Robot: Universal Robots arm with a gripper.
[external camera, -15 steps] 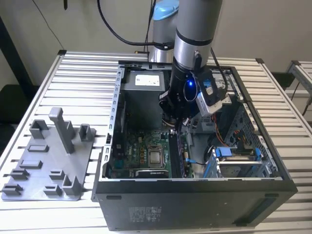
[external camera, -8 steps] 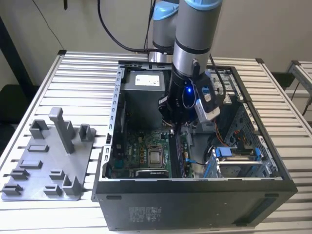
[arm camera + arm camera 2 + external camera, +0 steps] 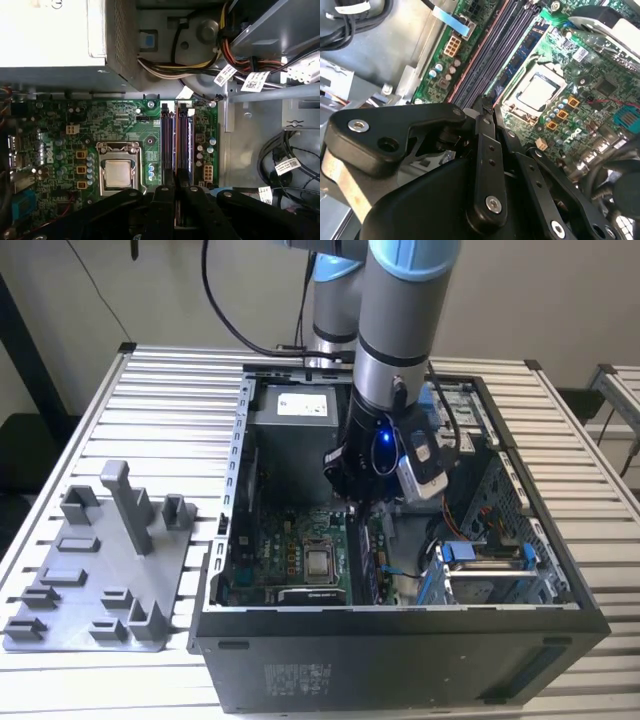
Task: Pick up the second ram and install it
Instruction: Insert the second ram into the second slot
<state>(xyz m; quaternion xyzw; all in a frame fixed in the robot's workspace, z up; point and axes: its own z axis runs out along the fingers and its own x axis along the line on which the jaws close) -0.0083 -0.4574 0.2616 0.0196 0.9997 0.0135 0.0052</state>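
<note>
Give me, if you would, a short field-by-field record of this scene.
gripper: inside the open computer case, low over the memory slots
motherboard: green, processor socket beside the slots
memory stick: blue-black, standing in one slot; cannot tell whether it is the second one
holder tray: grey, on the table, at the exterior view's left of the case

In the first wrist view the tool (image 3: pixel 176 172) is covering the near ends of the memory slots (image 3: pixel 166 135), and the picture's edges are cutting off the power supply (image 3: pixel 50 40) and the black cables (image 3: pixel 295 165). In the exterior view the arm's wrist (image 3: pixel 385 455) is blocking those slots on the motherboard (image 3: pixel 290 550).
</note>
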